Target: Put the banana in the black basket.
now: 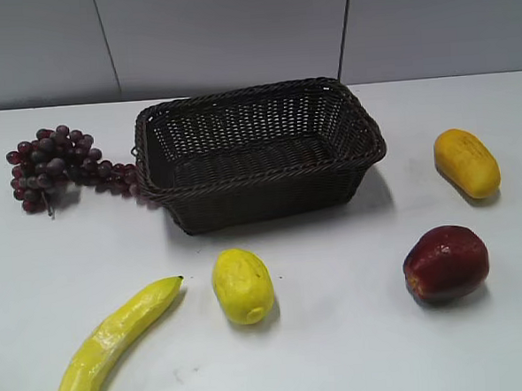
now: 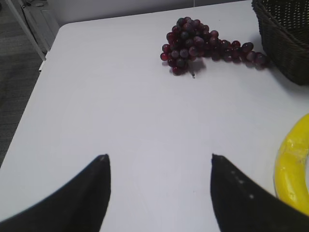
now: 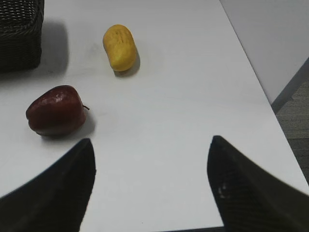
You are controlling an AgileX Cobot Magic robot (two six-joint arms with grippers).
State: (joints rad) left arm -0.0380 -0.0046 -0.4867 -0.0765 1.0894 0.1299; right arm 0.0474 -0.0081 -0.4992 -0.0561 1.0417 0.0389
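Observation:
The long curved yellow banana (image 1: 110,344) lies on the white table at the front left, dark tip pointing toward the basket. Part of it shows at the right edge of the left wrist view (image 2: 292,166). The black basket (image 1: 256,191) stands empty at the back centre; a corner shows in the left wrist view (image 2: 285,34) and in the right wrist view (image 3: 19,38). My left gripper (image 2: 157,157) is open and empty above bare table, left of the banana. My right gripper (image 3: 149,140) is open and empty near the table's right front edge. Neither gripper shows in the exterior view.
A bunch of dark red grapes (image 1: 55,168) lies left of the basket. A short yellow lemon-like fruit (image 1: 243,285) sits in front of the basket. A red apple (image 1: 445,263) and an orange-yellow oblong fruit (image 1: 466,162) lie at the right. The table edge (image 3: 260,96) runs along the right.

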